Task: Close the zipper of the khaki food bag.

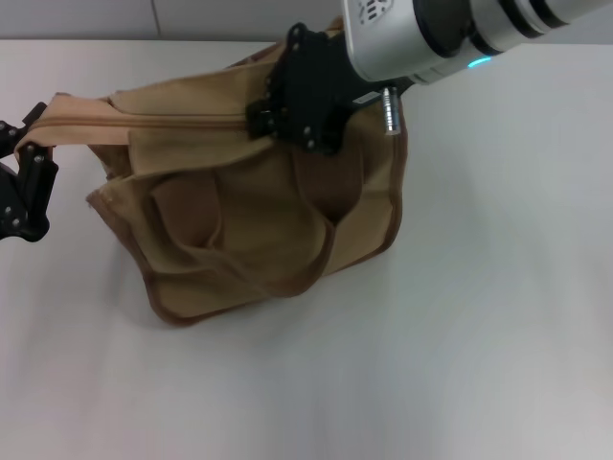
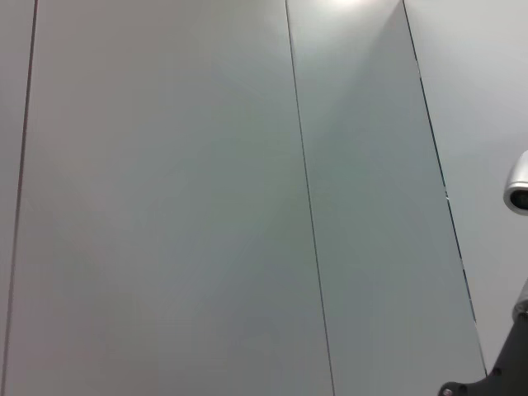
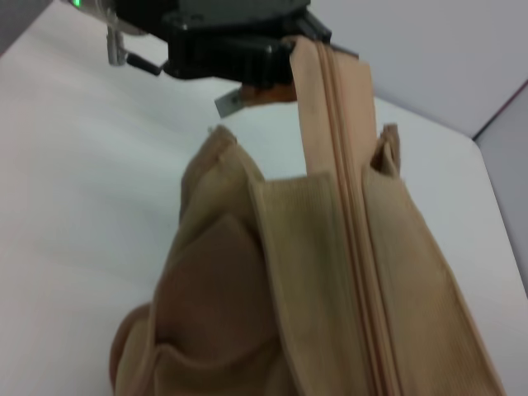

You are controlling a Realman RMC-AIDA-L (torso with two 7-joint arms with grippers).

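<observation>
White bench (image 1: 460, 364) surface runs bare around the khaki food bag (image 1: 259, 230), which sits toward the far left of centre with its top flap drawn out sideways. At the flap's far-left end the left end effector (image 1: 27, 158) appears clamped on the tan strip, a hold that in the right wrist view shows as fingers shut over the end of the zipper tape; this seems meant to keep the zipper (image 1: 172, 123) line taut so a slider can run along it. The right end effector (image 1: 273, 113) sits on the zipper near the bag's right end, presumably at the pull tab, but its black housing hides the fingertips, so I cannot tell how far open it is or what it holds. Teeth between the two look meshed. Open bench lies to the right and front; leftward travel is limited by the left end effector at the flap's end.
</observation>
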